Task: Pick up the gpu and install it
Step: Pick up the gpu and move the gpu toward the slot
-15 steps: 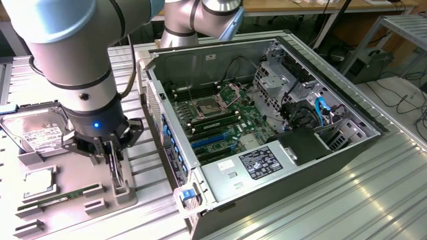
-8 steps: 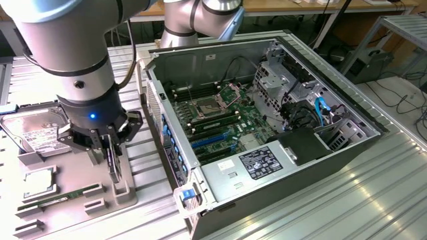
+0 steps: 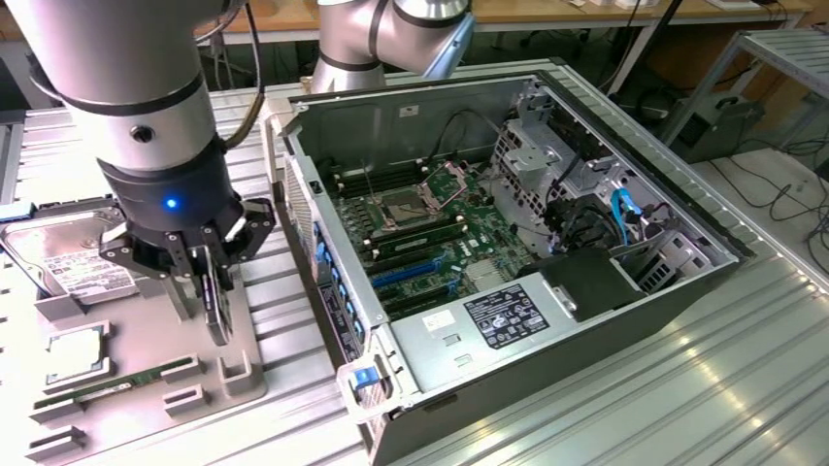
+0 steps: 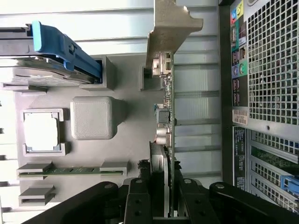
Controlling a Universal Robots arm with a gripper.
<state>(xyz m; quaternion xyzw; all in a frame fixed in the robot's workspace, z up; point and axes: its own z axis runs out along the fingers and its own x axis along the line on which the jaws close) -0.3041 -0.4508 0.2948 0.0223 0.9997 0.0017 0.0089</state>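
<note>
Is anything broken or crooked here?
Nothing stands out. The pincer grips the card on edge at the grey tray; the hard drive, chip and memory stick sit in their holders, and the open computer case looks tidy.

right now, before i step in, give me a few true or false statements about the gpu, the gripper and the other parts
1. The gripper is closed on the gpu, which stands on edge. True.
2. The gpu is already seated on the motherboard. False: it is over the grey tray, outside the computer case.
3. The computer case lies with its side panel off, so its inside is open to view. True.
4. The memory stick is inside the case. False: it lies in its slot on the tray.
5. The hard drive rests on the tray, at the exterior view's left of the gripper. True.
</note>
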